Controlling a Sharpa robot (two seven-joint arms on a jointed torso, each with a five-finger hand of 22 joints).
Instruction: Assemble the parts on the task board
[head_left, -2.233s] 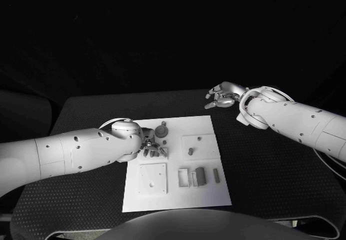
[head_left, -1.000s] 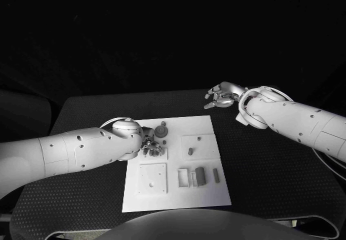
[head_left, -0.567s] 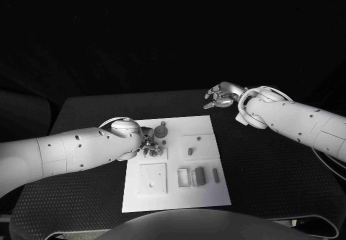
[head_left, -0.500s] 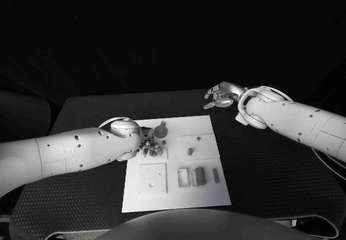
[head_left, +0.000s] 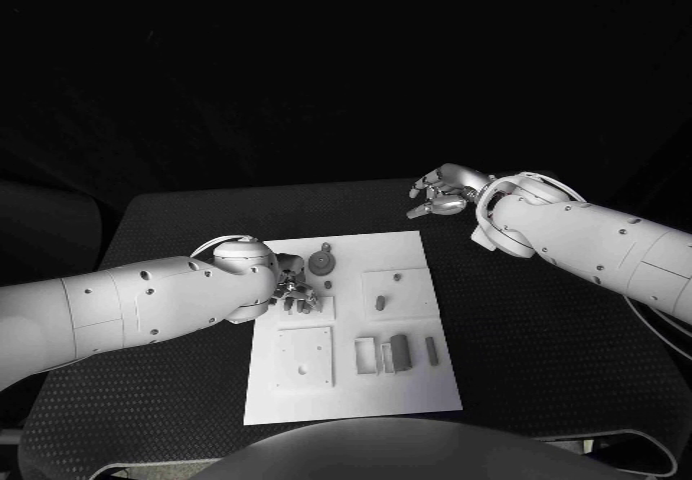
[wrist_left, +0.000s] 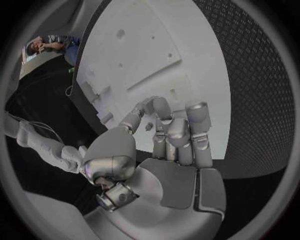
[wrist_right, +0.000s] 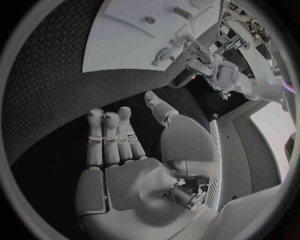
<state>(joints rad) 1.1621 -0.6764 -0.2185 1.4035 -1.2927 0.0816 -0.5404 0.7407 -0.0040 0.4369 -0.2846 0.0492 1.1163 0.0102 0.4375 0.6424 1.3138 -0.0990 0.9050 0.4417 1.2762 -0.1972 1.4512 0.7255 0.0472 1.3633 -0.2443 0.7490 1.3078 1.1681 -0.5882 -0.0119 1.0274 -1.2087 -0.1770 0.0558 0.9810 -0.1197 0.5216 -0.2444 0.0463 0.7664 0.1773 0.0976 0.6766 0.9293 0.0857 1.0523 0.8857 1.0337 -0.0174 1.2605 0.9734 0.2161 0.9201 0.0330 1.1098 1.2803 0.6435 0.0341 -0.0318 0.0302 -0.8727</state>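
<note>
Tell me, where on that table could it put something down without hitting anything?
Bare black table lies right of the task board, under the raised right hand, and along the board's near-left side. Crowded: the board's far-left corner, where the left hand works among parts.

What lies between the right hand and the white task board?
In the head view, only bare black table lies between the right hand and the task board. The right wrist view shows the same dark stretch between them.
</note>
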